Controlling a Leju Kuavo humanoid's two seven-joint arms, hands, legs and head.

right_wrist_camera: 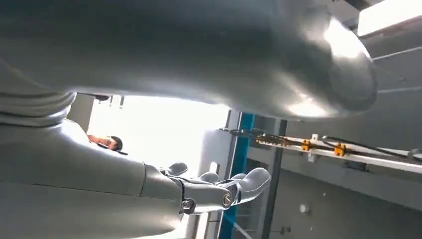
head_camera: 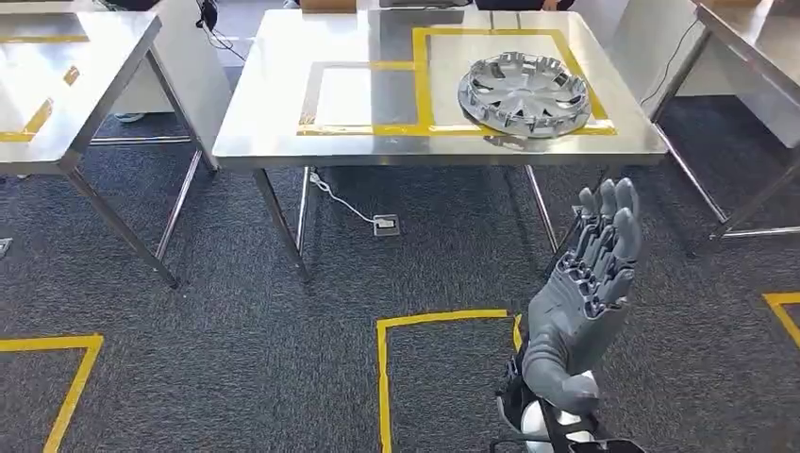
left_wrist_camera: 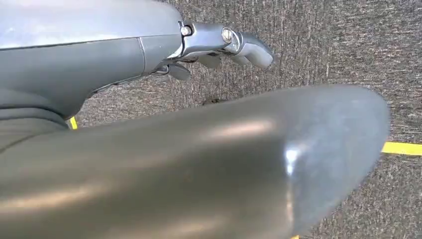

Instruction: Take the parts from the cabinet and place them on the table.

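Showing the right hand (head_camera: 590,283) raised over the carpet at about 5 o'clock in the head view, fingers extended and apart, palm holding nothing and touching nothing. The left hand (left_wrist_camera: 219,47), seen from its wrist, hangs above the carpet with fingers loosely curled on nothing. One part, a silver wheel cover (head_camera: 525,92), already lies on the tabletop (head_camera: 283,132) at 1 o'clock, inside the yellow tape outline (head_camera: 423,75). Judged step: withdrawal after placement; best done by keeping the raised hand well apart from the tabletop edge while turning for the cabinet.
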